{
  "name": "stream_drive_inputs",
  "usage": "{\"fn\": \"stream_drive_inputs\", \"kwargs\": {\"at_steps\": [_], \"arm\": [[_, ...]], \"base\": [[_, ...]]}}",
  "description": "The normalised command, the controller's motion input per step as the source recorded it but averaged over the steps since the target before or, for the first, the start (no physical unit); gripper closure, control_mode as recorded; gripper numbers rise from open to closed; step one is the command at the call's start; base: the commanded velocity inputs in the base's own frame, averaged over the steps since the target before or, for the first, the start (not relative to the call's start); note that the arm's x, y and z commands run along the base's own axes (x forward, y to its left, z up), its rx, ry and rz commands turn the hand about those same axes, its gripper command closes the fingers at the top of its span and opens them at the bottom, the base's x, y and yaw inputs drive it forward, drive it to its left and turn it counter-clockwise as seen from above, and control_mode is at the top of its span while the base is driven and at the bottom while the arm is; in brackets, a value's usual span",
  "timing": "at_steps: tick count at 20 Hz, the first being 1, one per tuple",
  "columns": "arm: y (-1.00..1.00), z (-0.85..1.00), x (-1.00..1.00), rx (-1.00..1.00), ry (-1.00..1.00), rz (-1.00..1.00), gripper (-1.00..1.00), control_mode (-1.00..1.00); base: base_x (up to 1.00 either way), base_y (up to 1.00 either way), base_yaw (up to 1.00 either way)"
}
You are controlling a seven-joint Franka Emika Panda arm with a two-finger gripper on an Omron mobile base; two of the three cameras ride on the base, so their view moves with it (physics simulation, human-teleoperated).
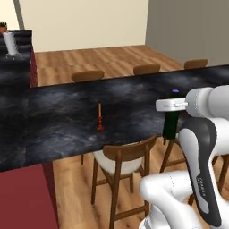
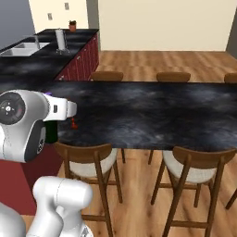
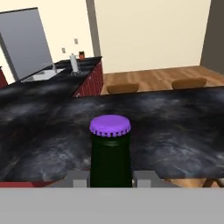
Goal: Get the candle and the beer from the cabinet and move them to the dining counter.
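While the thin orange taper candle (image 1: 99, 117) in its dark red holder already stands upright on the long black marble table (image 1: 67, 120), you have half the task done. Your claw (image 3: 111, 178) is clenched around the dark green glass beer bottle (image 3: 110, 153) with the purple cap, holding it at the table's near edge beside a wooden chair (image 1: 120, 163). Setting the bottle down on the table is what remains.
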Motion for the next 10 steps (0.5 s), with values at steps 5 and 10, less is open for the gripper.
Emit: {"fn": "stream_drive_inputs", "kwargs": {"at_steps": [5, 10], "arm": [[0.00, 0.00, 0.00, 0.00, 0.00, 0.00, 1.00, 1.00], [0.00, 0.00, 0.00, 0.00, 0.00, 0.00, 1.00, 1.00]], "base": [[0.55, -0.30, 0.37], [0.44, -0.23, 0.23]]}}
